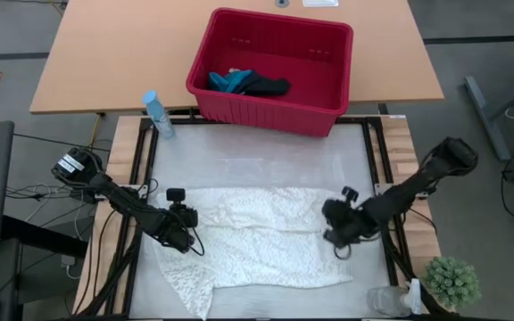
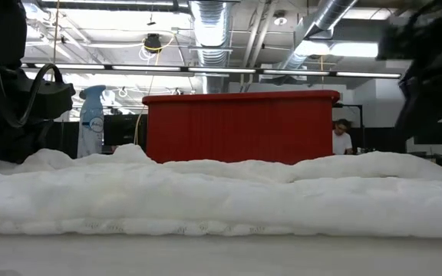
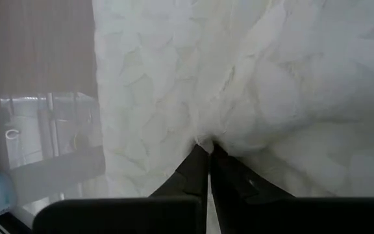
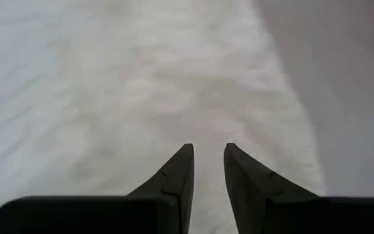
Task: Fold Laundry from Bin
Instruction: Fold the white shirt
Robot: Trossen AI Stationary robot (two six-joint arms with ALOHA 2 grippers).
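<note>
The left gripper (image 3: pixel 209 151) is pinching the white lacy cloth (image 1: pixel 257 241) at its left edge, its two fingers pressed together with a small pucker of fabric caught between the tips. From that pinch the cloth is fanning away ahead of the jaws in creases.

The right gripper (image 4: pixel 208 153) is hovering low over the opposite edge of the same cloth, its fingers standing a narrow gap apart with nothing between them; the cloth's edge is lying just beyond and below the tips, and bare table surface is showing off to one side of the jaws.

Between the two grippers the white cloth is lying spread flat across the table (image 1: pixel 257 160), one corner trailing toward the near edge on the left gripper's side.

Well beyond both sets of jaws, at the far side, the red bin (image 1: pixel 273 71) is sitting upright. Inside it the small teal-blue piece (image 1: pixel 228 82) and the dark piece (image 1: pixel 266 86) are lying bunched together, touching, against one wall. A spray bottle (image 1: pixel 158 113) is standing just beside the bin, on the left gripper's side.
</note>
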